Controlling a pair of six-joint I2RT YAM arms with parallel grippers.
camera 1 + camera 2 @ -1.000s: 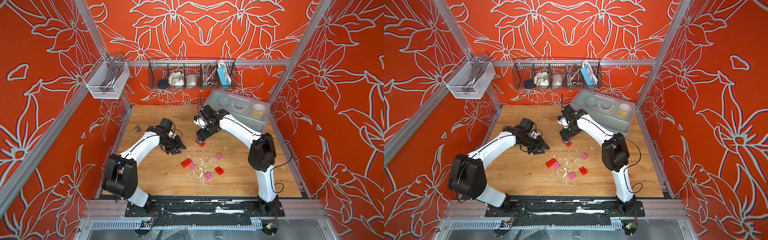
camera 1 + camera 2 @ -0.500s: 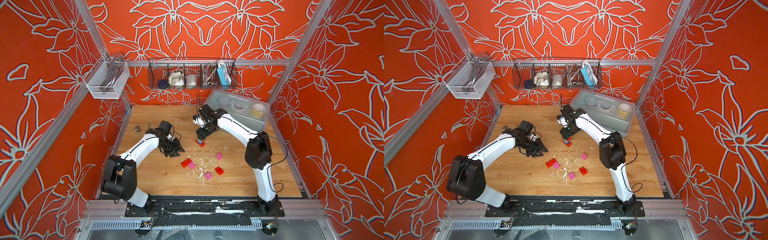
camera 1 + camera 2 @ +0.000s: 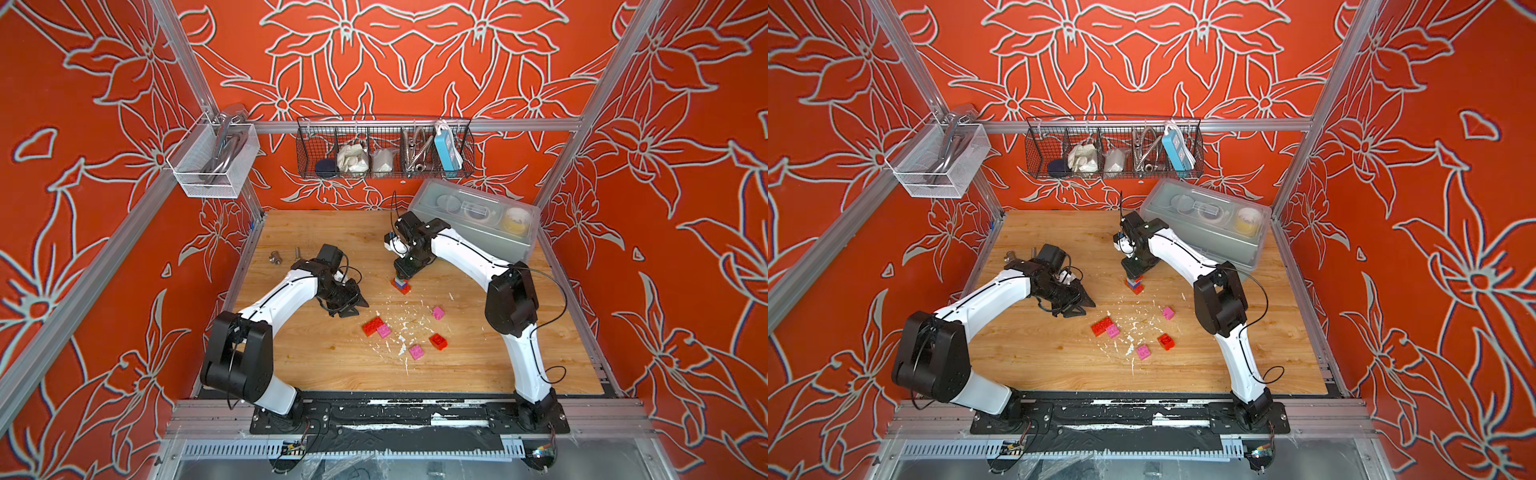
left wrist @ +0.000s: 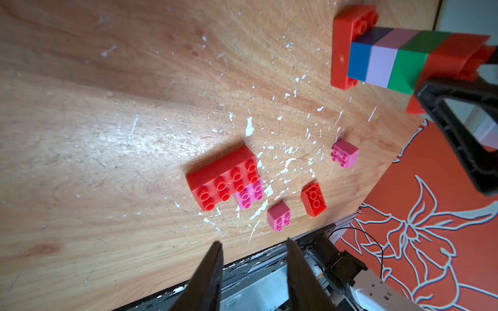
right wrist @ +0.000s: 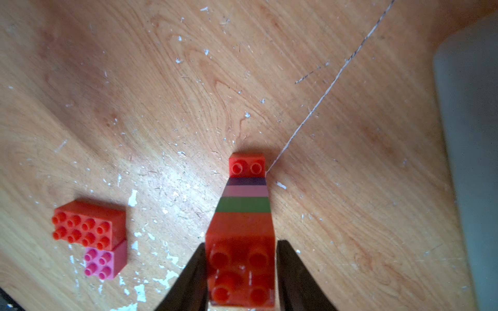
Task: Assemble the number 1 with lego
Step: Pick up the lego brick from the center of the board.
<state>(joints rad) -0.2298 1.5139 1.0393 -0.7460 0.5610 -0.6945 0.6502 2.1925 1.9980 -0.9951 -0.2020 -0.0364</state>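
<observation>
Right wrist view: right end effector (image 5: 241, 243) clamps the top red brick (image 5: 239, 269) of the lego stack (image 5: 244, 204), near edge cropped; left wrist view: left end effector (image 4: 253, 242) stands part-open, empty, only fingertips (image 4: 210, 269) showing.

Overhead stereo pair; wrist cameras close

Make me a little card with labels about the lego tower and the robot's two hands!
Tower: standing on the wooden table
Colours, bottom up: red, blue, lilac, green, red
Right hand: closed on the top red brick
Left hand: open, empty
Loose bricks: long red brick touching a pink brick; two more pink bricks; one small red brick
</observation>
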